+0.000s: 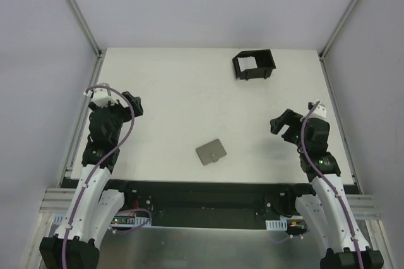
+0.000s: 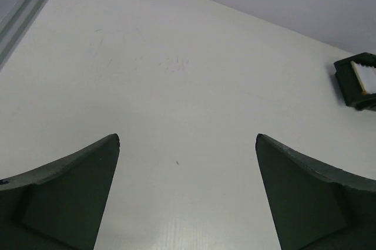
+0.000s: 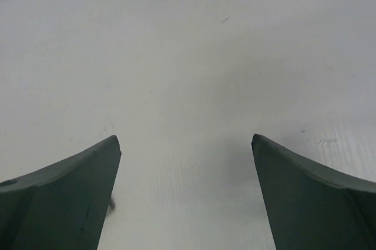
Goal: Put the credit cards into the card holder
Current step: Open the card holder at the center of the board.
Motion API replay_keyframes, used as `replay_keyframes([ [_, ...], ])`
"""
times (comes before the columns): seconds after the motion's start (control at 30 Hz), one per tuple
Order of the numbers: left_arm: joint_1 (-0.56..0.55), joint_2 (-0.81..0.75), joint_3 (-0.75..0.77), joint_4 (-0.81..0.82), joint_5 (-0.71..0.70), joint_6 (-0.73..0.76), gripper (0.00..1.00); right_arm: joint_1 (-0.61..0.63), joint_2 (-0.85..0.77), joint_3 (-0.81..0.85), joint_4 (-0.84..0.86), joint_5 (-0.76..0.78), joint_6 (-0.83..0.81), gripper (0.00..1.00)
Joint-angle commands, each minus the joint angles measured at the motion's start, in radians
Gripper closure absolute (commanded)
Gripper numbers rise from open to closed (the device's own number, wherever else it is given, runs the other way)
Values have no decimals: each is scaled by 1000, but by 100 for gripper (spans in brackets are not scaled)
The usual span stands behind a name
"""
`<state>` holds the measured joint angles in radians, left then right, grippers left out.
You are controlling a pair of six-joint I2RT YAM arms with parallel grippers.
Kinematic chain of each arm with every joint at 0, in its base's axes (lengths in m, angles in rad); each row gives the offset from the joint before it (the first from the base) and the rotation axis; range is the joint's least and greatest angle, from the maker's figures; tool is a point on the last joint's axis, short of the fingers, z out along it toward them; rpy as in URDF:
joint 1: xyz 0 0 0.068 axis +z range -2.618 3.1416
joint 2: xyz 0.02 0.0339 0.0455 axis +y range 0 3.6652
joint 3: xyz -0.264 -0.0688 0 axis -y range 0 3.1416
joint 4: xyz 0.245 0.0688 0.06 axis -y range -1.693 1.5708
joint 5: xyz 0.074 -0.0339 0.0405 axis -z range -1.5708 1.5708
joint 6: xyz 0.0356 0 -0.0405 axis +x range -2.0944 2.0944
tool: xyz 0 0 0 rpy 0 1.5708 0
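Black plastic open-topped card holder (image 1: 252, 73): far side of white table (image 1: 170, 92), right of centre | grey flat square wallet (image 1: 211, 151): near-centre, well apart from it | left gripper (image 2: 188, 139): jaws wide, holding nothing | right gripper (image 3: 185, 138): jaws wide, holding nothing

Right edge crops card holder (image 2: 346, 88), grey wallet (image 1: 212, 151) markings too small

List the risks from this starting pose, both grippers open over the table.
1. The grey wallet lies flat and thin; open jaws may slide it instead of lifting it.
2. The only cards in view sit in the card holder, so the grasp target is unclear.
3. The card holder stands near the far edge of the table; a nudge might shove it away.
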<state>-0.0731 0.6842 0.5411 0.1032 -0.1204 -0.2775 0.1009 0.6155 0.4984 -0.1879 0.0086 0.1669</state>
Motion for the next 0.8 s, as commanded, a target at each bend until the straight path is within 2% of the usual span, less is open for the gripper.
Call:
replay_keyframes([
  [0.0,-7,-64,34,-100,42,-155,1,3,-46,12,-155,-218,94,4],
  [0.07,-7,-69,36,-178,65,-271,1,32,-31,22,-188,-298,92,4],
  [0.1,-7,-69,30,-225,100,-375,1,51,-20,20,-202,-306,92,4],
  [0.17,-7,-57,7,-235,163,-423,1,114,-16,15,-231,-279,97,2],
  [0.23,-7,-23,-18,-235,246,-453,1,176,-14,3,-217,-274,106,1],
  [0.3,-7,33,-32,-229,361,-491,1,251,-2,-6,-191,-266,132,5],
  [0.37,-7,118,-7,-235,523,-383,1,331,21,-17,-147,-246,157,7],
  [0.43,-4,175,-24,-237,544,-429,1,402,58,-12,-127,-210,164,13],
  [0.47,-4,202,-45,-197,595,-468,1,436,84,-11,-113,-206,164,15],
  [0.57,-2,339,-121,71,862,-483,1,528,177,-4,-24,-225,166,24],
  [0.67,-10,477,-168,292,962,-548,1,614,301,32,54,-219,168,30],
  [0.73,-45,531,-129,273,976,-494,1,651,386,66,87,-202,164,36],
  [0.77,-88,537,-104,224,937,-441,1,666,444,84,108,-208,166,40],
])
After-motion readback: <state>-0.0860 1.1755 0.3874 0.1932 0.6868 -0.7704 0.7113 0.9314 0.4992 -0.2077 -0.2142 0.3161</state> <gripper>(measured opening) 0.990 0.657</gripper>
